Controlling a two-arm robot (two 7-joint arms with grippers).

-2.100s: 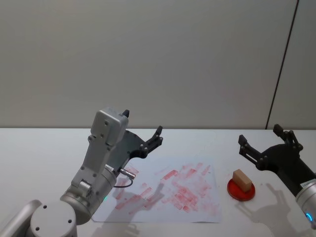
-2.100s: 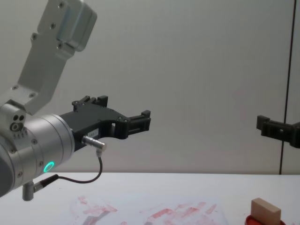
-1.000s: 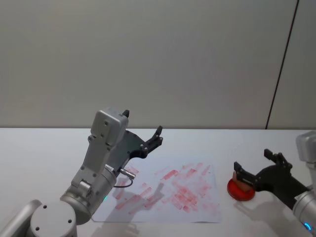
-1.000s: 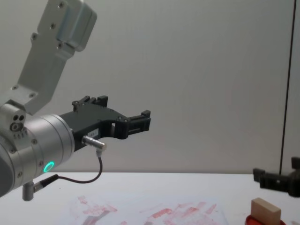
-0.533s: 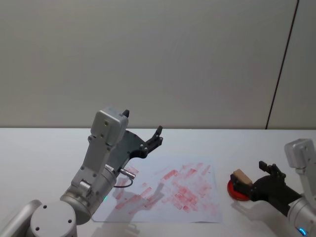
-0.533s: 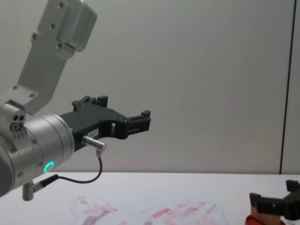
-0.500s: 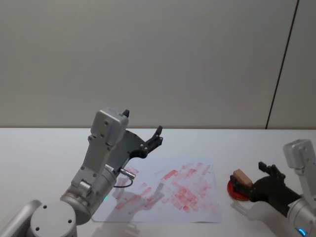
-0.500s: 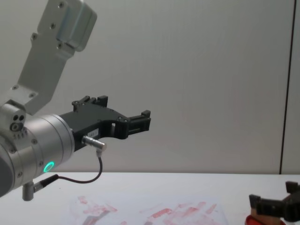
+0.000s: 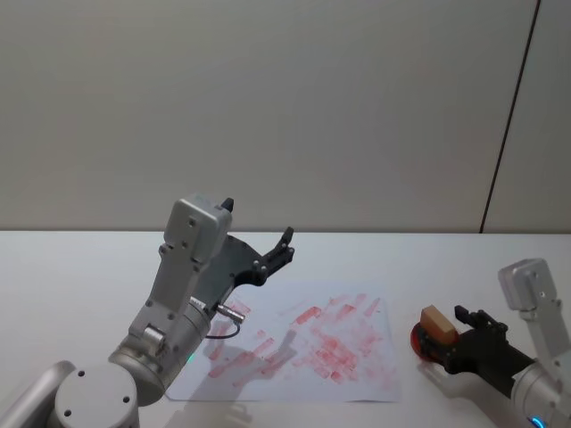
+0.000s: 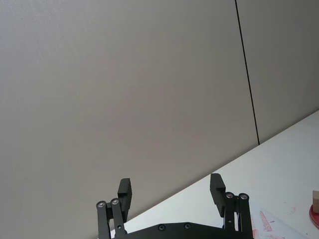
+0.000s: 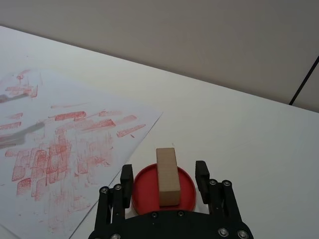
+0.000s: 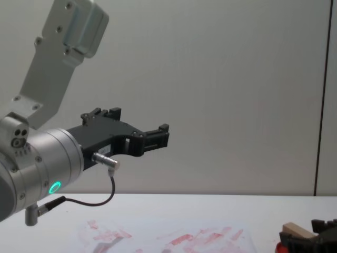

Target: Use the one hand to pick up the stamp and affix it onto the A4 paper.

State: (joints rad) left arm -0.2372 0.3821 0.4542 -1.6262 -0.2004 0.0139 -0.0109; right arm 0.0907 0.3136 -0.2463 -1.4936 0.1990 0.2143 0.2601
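Tan wood, the stamp (image 11: 167, 175) stands on the red ink pad (image 11: 144, 190), between the spread fingers of the right hand (image 11: 164, 173), which has not gripped it. The A4 paper (image 11: 65, 144) lies just beside, on the counter. Closing off-centre could twist or tip the block, or drag the pad along. The left hand (image 10: 172, 191) hangs released, well apart.

Ink pad (image 9: 417, 341) mostly hidden behind right gripper (image 9: 451, 333); stamp (image 10: 316, 198) cut by left wrist view's edge.

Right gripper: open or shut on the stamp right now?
Open. The right gripper straddles the stamp with a gap each side; the stamp sits on the red ink pad.
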